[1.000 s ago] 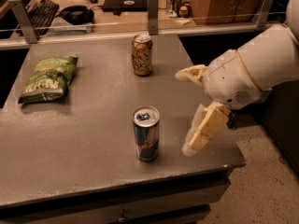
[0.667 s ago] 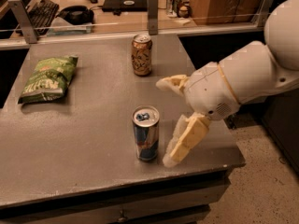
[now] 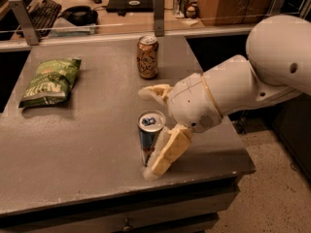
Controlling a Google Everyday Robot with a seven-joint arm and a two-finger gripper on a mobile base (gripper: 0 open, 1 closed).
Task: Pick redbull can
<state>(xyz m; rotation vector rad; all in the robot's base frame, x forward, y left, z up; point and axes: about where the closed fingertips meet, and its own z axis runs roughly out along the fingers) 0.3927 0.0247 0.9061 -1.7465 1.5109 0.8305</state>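
Observation:
The redbull can [image 3: 149,136], slim, blue and silver with a blue tab on its silver top, stands upright near the front right of the grey table [image 3: 87,144]. My gripper [image 3: 147,133] has come in from the right and is open. One cream finger [image 3: 154,91] reaches behind the can. The other finger [image 3: 167,152] lies against the can's front right side. The can stands between the two fingers, on the table.
A wider brown-gold patterned can [image 3: 147,57] stands at the back middle of the table. A green chip bag [image 3: 51,80] lies at the left. A rail with posts [image 3: 159,6] runs along the table's far edge. The table's front right corner [image 3: 245,166] is close to the arm.
My arm has moved left toward the redbull can. The open fingers, which were to its right, now sit on either side of it. The can has not moved.

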